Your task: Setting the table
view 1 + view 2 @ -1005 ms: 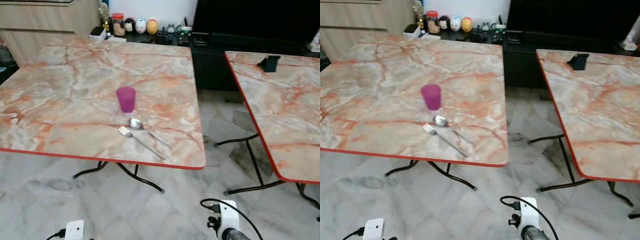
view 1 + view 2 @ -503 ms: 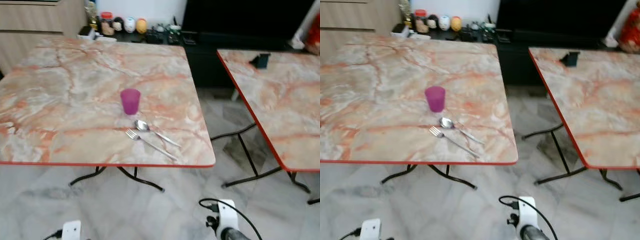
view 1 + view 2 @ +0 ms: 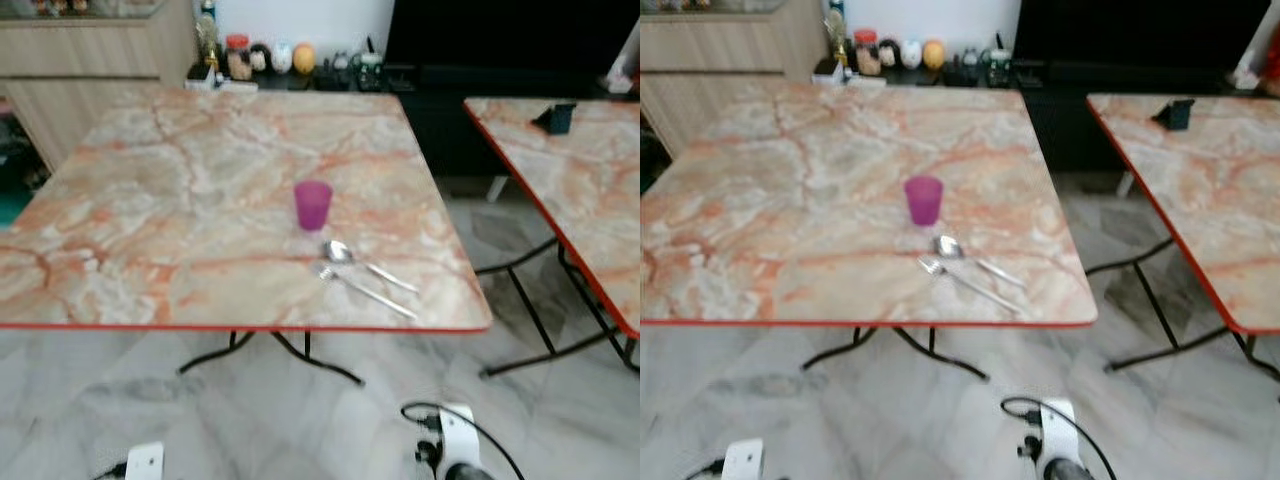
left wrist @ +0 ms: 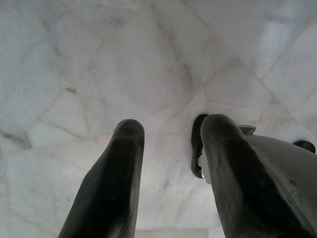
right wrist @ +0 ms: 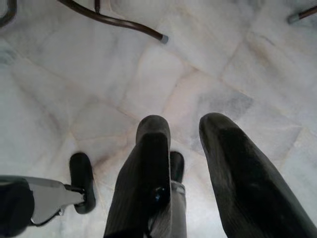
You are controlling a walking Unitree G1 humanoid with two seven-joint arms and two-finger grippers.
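Cup (image 3: 312, 205), spoon (image 3: 341, 252), fork (image 3: 365, 291) near table (image 3: 150, 200) front edge, both grippers spread, hanging over floor (image 3: 300, 420)

We note a glossy marble-patterned table (image 3: 200, 200), translucent purple plastic cup (image 3: 312, 205), shiny metal spoon (image 3: 340, 252) and fork (image 3: 362, 290), polished marble floor (image 3: 300, 420).

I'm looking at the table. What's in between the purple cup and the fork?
The spoon lies between the purple cup and the fork, on the marble table. The left eye view shows it best.
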